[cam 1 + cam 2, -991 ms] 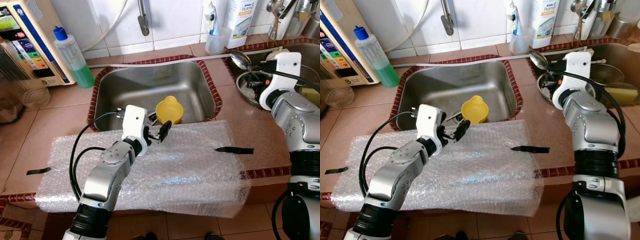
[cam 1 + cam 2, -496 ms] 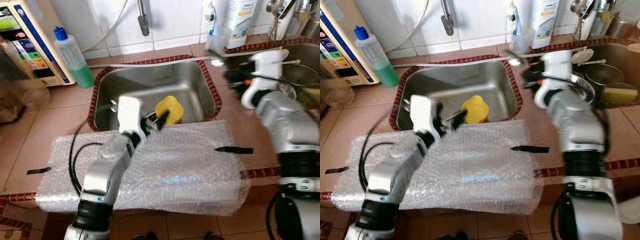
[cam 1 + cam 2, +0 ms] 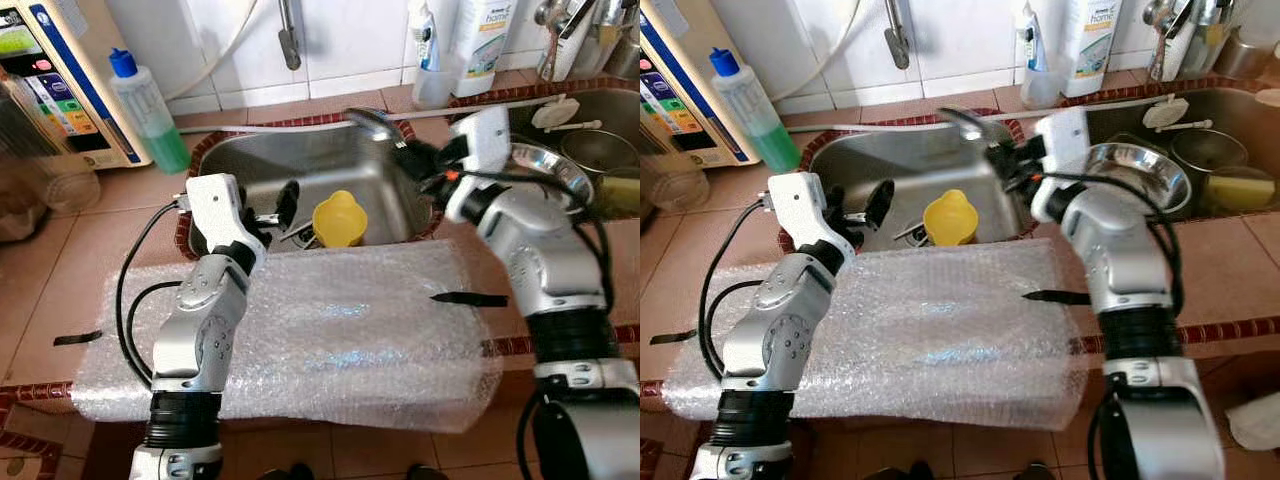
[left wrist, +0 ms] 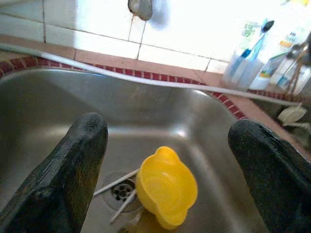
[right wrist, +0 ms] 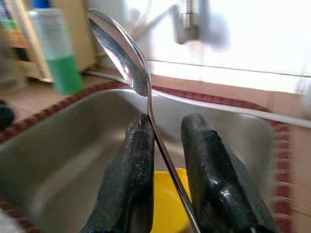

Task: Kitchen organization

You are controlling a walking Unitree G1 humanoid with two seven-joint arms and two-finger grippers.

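Spoon (image 5: 125, 58) pinched in right gripper (image 5: 167, 145), handle running down between the two black fingers (image 5: 131, 165), bowl end sticking up past the tips. Fingers nearly closed, clamped on the handle. In the head views the right gripper (image 3: 420, 160) holds the spoon (image 3: 370, 122) above the back right part of the steel sink (image 3: 240, 160).

Left gripper (image 4: 170, 160) spread wide, nothing between its fingers (image 4: 73, 165), touching nothing. It hangs over the sink's front left part (image 3: 282, 203), aimed at the yellow cup (image 4: 166, 185). Yellow cup sits on the sink floor beside the drain (image 4: 121, 190), with thin pale sticks (image 4: 112, 183) across the drain.

Bubble wrap sheet (image 3: 330, 340) covers the counter in front of the sink; black tape strips hold it at the right (image 3: 468, 298) and left (image 3: 76, 339) edges.

Green liquid bottle (image 3: 145, 110) with blue cap stands on the counter to the left of the sink, next to a white appliance (image 3: 50, 80) with coloured buttons; its labels too small to read. White bottle (image 3: 478, 35) against the tiled wall reads "home"; other writing not legible. Clear cup with toothbrush (image 3: 428, 60) beside it. Second basin on the right holds a steel bowl (image 3: 548, 165) and a white strainer (image 3: 555, 113).
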